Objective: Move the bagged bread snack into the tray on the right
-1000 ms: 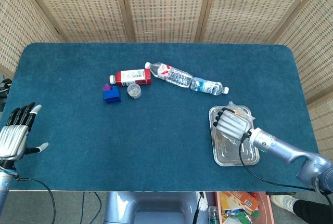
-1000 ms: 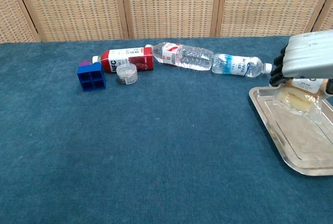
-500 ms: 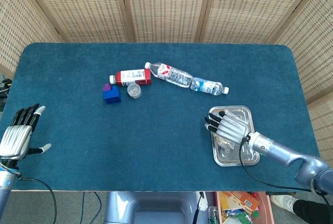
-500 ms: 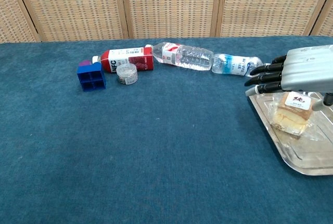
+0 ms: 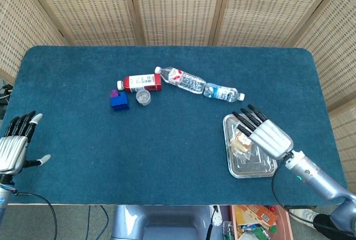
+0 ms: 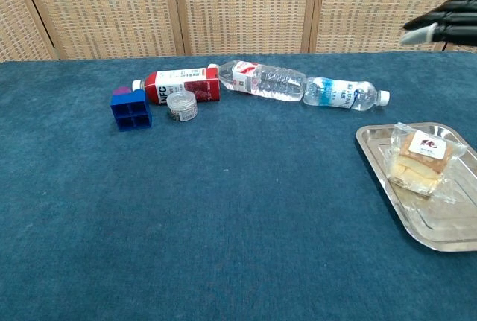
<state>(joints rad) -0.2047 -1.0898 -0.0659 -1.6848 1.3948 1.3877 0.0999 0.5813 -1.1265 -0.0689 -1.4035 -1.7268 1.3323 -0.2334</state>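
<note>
One bagged bread snack [image 6: 421,161] lies in the tray [image 6: 417,220], below the right robot hand [image 5: 266,133], fingers spread, holding nothing. Two bottles [image 6: 302,87] lie beyond its fingertips. Left robot hand [image 5: 15,146] spread at worktop [image 5: 167,140] edge.

Both views are bright and evenly lit, with soft light from above and no harsh shadows. Small, faint shadows sit close under the bottles [image 6: 298,86] and the blue block [image 6: 131,109]. The metal tray [image 6: 387,187] reflects pale glare along its rim, and the snack's clear bag [image 6: 421,161] shows small highlights. The head view is sharp across the blue counter [image 5: 167,140]. In the chest view, the right robot hand [image 6: 447,27] at the upper edge looks slightly soft.
</note>
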